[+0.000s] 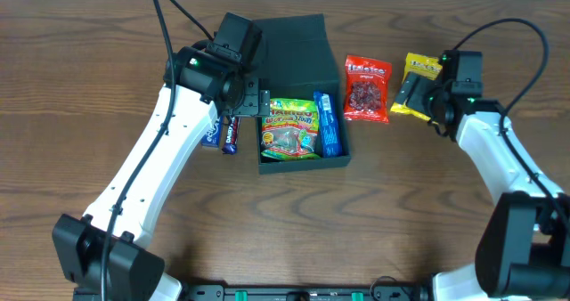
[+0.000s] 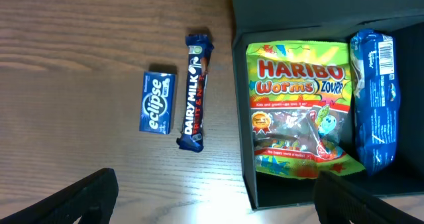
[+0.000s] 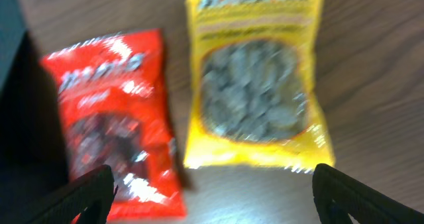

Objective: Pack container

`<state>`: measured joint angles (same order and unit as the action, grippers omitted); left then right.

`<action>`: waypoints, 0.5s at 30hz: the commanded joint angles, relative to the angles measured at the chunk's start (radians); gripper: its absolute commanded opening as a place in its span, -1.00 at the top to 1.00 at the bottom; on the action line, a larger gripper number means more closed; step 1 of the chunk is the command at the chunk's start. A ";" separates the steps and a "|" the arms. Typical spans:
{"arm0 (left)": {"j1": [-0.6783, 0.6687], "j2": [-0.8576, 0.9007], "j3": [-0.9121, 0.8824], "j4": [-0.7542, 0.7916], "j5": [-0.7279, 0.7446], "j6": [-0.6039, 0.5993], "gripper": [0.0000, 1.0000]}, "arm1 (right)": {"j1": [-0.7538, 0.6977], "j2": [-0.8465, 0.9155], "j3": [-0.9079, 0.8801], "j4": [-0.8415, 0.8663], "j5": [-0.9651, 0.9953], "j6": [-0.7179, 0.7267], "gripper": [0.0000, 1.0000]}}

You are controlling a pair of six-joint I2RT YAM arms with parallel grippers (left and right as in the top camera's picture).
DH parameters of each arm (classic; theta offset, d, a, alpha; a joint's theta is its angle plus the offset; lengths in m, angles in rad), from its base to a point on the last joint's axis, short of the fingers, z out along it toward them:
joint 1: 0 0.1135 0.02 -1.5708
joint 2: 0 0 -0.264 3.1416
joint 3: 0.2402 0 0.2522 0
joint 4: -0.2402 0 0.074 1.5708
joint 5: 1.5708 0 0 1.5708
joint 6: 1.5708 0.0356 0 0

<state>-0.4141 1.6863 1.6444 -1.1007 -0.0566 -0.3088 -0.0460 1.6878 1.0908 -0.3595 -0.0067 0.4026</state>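
**Operator:** How do your end effectors stand?

**Me:** My left end effector [image 2: 215, 183] is spread wide and holds nothing. It hangs over the line where the tabletop [image 2: 79, 45] meets the container's left wall. My right end effector [image 3: 212, 187] is spread and empty too, above two bags.

**Operator:** What lies under the left one?

**Me:** An Eclipse gum pack [image 2: 158, 102] and a Dairy Milk bar [image 2: 195, 91], flat and side by side, just outside the container [image 2: 240, 118]. I judge they are among the next to go in.

**Operator:** And the container itself?

**Me:** It sits mid-tabletop between my arms. Its lid [image 1: 289, 36] is folded back on the far side, so the opening is free from above. Inside, a Haribo worms bag [image 2: 298, 111] lies flat, with a blue packet [image 2: 374, 98] along the right wall. That leaves room on top, I think.

**Operator:** And on the right?

**Me:** A yellow bag [image 3: 255, 78] and a red bag [image 3: 109, 111] lie flat, the red one nearer the container. That view is blurred, so I cannot read the print.
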 commanded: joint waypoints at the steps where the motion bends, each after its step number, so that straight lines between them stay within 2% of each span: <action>1: 0.003 -0.020 0.008 -0.006 0.006 0.018 -0.90 | -0.034 0.029 0.009 0.040 0.027 0.008 -0.89; 15: 0.002 -0.020 0.008 -0.006 0.050 0.018 -0.90 | -0.048 0.240 0.009 0.274 0.056 -0.045 -0.82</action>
<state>-0.4141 1.6863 1.6444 -1.1011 -0.0216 -0.3088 -0.0872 1.8980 1.0912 -0.1009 0.0315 0.3790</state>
